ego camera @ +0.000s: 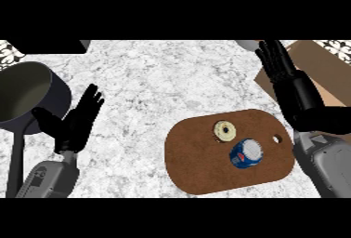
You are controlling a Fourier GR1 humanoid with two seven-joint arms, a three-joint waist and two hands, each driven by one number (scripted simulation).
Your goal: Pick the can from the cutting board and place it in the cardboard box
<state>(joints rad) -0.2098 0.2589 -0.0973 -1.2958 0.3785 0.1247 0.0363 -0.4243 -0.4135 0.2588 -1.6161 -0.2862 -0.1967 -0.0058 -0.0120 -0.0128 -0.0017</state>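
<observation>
The can (246, 154) stands on the cutting board (205, 162) beside a small round thing (224, 130), and the right hand (277, 58), fingers straight and empty over the cardboard box (322, 69), risks knocking either when reaching back.

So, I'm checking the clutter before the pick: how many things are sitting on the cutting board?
2: a blue can near the brown wooden cutting board's middle, and a cream ring-shaped thing just beyond it. Nothing seems hidden.
</observation>
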